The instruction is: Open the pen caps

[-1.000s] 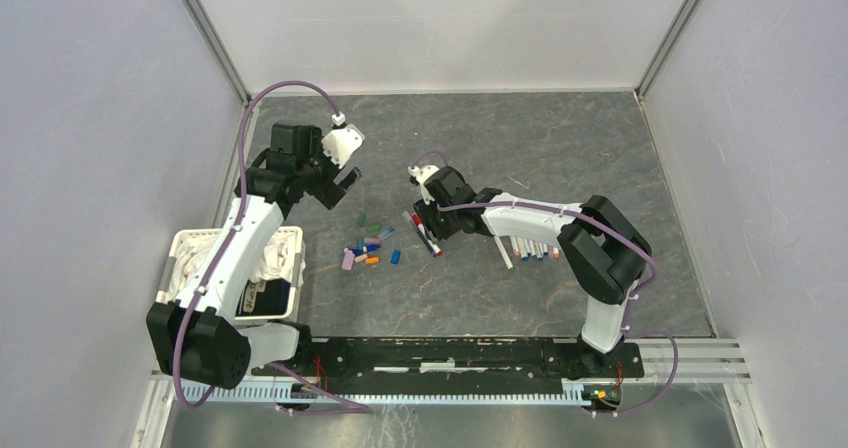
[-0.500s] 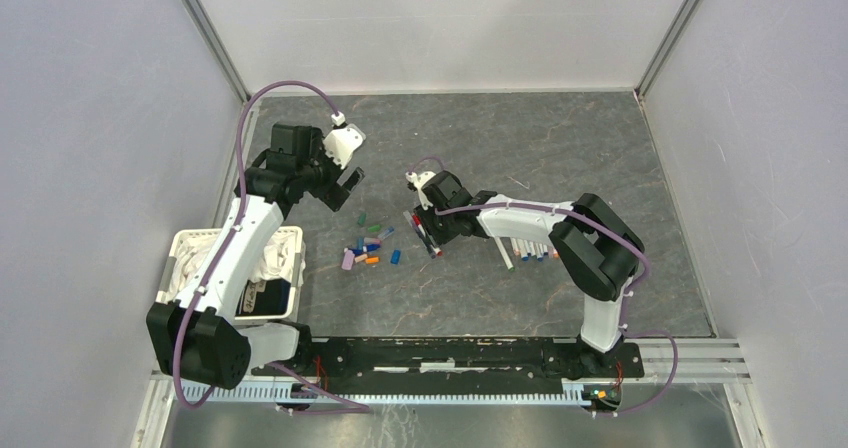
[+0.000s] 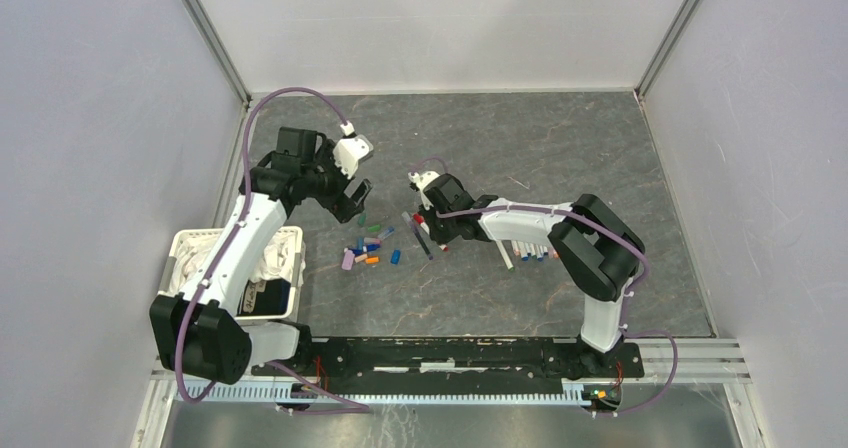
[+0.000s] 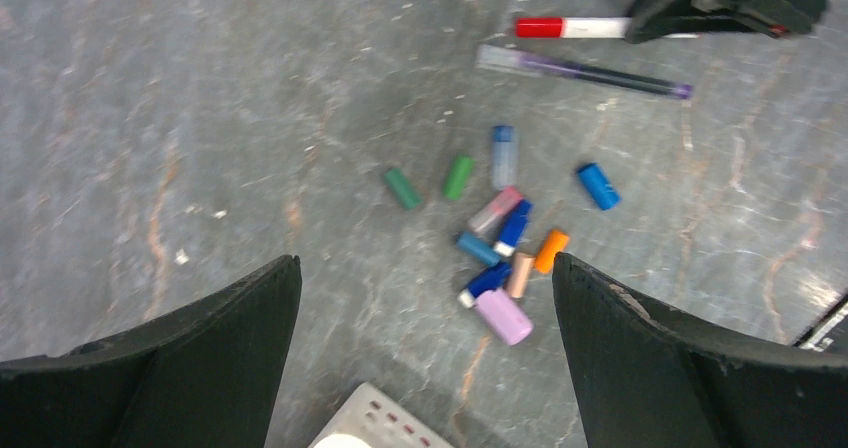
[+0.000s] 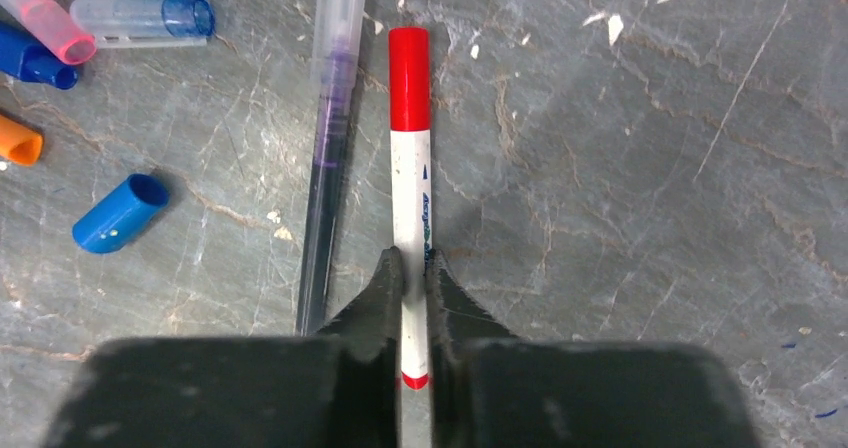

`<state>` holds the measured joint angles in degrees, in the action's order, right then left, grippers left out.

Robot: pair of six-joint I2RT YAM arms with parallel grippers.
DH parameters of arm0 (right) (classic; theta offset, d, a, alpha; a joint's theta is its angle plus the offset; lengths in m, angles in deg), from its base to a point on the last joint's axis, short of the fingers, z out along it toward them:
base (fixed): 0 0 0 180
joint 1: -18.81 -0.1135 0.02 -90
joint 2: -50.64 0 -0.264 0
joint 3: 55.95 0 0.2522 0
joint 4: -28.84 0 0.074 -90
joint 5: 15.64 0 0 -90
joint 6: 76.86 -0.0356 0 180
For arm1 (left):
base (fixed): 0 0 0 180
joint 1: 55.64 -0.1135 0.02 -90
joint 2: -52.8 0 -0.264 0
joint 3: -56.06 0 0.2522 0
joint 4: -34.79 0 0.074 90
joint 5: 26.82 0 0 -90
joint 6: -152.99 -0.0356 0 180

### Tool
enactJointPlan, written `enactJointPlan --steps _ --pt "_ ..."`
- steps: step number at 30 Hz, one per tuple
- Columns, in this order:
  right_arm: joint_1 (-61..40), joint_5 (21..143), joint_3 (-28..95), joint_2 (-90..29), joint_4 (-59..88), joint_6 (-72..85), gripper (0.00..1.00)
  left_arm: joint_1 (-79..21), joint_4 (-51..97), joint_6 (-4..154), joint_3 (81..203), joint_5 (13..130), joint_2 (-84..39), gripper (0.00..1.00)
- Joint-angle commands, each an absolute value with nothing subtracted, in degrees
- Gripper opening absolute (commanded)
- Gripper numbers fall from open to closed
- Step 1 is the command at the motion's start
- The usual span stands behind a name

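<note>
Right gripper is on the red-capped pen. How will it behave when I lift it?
Probably stiff and light: the red-capped pen is a slim straight barrel. The right gripper pinches it near the tail, so the capped end may droop. Smooth and round, it could roll if released.

Top view: you look down from high above and behind the arm bases. The whole desk fits in and everything on it looks small.
Left wrist view: you look down from mid height, between the left pincer fingers, onto the loose pen caps.
Right wrist view: you look almost straight down, very near the desk, along the red-capped pen between the right pincer tips.
Shared: all three views catch that red-capped pen and the lilac pen beside it. Both wrist views also catch the blue cap.
</note>
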<state>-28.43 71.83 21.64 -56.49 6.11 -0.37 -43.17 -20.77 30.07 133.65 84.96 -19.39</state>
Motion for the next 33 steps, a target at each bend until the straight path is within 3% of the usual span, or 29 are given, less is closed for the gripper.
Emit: enactJointPlan --steps 1,13,17,28,33 --pt "-26.28 76.99 20.12 -50.35 4.77 0.58 0.00 -40.25 -21.46 25.85 130.72 93.89 -16.92 1.00" --pt "-24.41 115.54 18.54 -41.78 -1.36 4.25 0.00 -29.03 -25.34 12.57 127.09 99.04 -14.56 1.00" --pt "-24.36 124.08 16.25 -41.32 0.54 2.87 0.00 -27.23 -30.68 6.66 127.99 100.85 -16.47 0.91" --pt "-24.74 132.49 15.98 -41.72 7.68 -1.89 0.00 -25.58 -34.74 0.41 127.69 103.23 -17.77 0.79" --pt "-24.92 133.49 17.73 -42.99 7.66 -2.55 0.00 -25.19 -33.96 0.25 127.43 103.49 -18.19 0.66"
